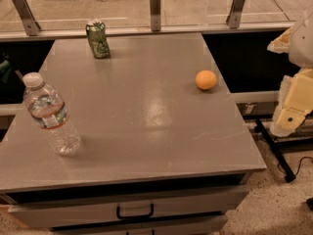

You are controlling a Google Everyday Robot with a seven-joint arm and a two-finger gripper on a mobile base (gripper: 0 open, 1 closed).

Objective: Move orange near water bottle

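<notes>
Orange (206,80) on table (146,136); gripper (289,117) off right edge, apart.

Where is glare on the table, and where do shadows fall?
In the camera view, a pale glare patch sits on the table, left of the orange; the water bottle throws a soft shadow rightward; the gripper, beyond the table's right edge, is brightly lit.

I count three things on the one bench (146,146): one orange (206,80), one water bottle (50,114) and one green can (98,38). Behind it stand three metal posts (155,9). Below the top are two drawers (195,202). One gripper (293,106) is at the right, off the bench.
</notes>
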